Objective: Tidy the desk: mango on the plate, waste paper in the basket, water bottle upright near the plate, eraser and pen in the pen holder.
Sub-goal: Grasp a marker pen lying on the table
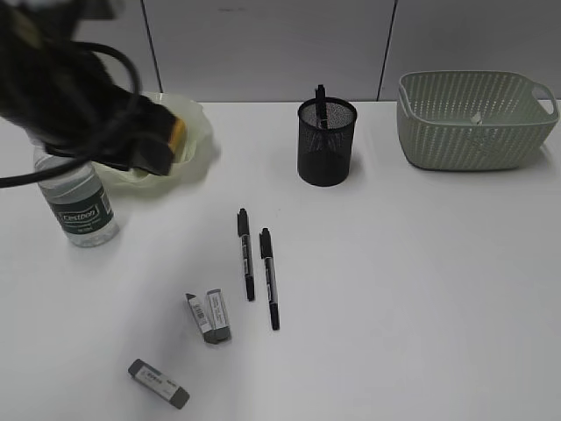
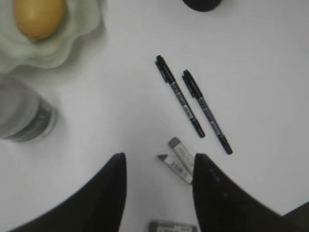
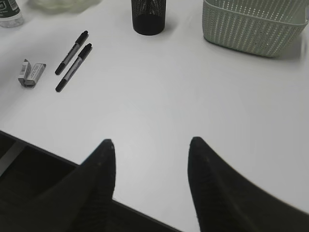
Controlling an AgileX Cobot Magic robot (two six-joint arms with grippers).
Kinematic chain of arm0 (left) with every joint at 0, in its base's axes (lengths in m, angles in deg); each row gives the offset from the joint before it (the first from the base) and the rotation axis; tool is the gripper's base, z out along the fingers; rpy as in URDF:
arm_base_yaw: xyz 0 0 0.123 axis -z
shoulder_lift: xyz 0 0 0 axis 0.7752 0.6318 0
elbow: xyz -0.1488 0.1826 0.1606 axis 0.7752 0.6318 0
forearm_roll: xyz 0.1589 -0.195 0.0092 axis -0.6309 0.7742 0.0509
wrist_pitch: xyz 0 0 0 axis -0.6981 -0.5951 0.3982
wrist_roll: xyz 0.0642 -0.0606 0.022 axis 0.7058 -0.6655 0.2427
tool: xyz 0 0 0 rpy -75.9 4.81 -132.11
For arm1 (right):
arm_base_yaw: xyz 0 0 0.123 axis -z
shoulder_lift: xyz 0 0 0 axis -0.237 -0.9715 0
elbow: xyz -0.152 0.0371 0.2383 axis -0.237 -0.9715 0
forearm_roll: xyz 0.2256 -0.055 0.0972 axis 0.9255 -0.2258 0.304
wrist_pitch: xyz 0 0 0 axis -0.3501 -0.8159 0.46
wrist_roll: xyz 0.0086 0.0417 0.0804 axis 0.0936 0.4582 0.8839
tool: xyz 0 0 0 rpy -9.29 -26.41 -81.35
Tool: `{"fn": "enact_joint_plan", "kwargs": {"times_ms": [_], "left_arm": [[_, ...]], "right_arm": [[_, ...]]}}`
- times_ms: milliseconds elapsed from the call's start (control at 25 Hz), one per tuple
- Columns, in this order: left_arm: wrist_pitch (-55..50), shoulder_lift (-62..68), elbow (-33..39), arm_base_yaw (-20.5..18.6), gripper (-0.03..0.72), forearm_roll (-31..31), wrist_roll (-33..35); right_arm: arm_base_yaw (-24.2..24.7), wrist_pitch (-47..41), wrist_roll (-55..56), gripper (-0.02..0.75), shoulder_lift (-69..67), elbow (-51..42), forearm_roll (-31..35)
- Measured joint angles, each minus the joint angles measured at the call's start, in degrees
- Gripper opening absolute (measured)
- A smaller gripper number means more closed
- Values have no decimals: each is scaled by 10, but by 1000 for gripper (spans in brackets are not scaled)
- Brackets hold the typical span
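The mango (image 2: pixel 38 17) lies on the green plate (image 2: pixel 72 43), which my left arm (image 1: pixel 149 140) partly hides in the exterior view. The water bottle (image 1: pixel 79 210) stands upright left of the plate (image 1: pixel 197 123). Two black pens (image 1: pixel 246 253) (image 1: pixel 270 277) lie side by side mid-desk. Two erasers (image 1: pixel 209 314) touch each other, and a third eraser (image 1: pixel 158 383) lies nearer the front. The pen holder (image 1: pixel 326 140) holds one pen. A small white scrap (image 1: pixel 476 117) shows inside the basket (image 1: pixel 473 140). My left gripper (image 2: pixel 158 159) is open and empty above the erasers (image 2: pixel 177 157). My right gripper (image 3: pixel 152 145) is open and empty.
The right gripper hangs over the desk's front edge (image 3: pixel 48 150), with dark space below it. The basket (image 3: pixel 256 24) and pen holder (image 3: pixel 148 17) stand at the back. A grey panelled wall runs behind the desk.
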Motion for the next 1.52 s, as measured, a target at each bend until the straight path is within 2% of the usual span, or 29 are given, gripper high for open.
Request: {"fn": "enact_joint_plan", "kwargs": {"times_ms": [80, 160, 400, 760, 1040, 1320, 1520], "left_arm": [[12, 78, -36, 18, 339, -17, -41], [19, 154, -76, 21, 341, -24, -61], [8, 335, -187, 30, 361, -17, -81], [-32, 450, -321, 33, 391, -30, -141], [-61, 497, -353, 33, 389, -72, -189], [-37, 510, -353, 33, 326, -78, -205], [-45, 513, -354, 32, 131, -88, -207]], "right_arm": [[0, 1, 0, 380, 0, 0, 0], [0, 1, 0, 367, 0, 0, 0], [0, 1, 0, 355, 0, 0, 0], [0, 1, 0, 351, 0, 0, 0], [0, 1, 0, 349, 0, 0, 0], [0, 1, 0, 349, 0, 0, 0], [0, 1, 0, 349, 0, 0, 0]]}}
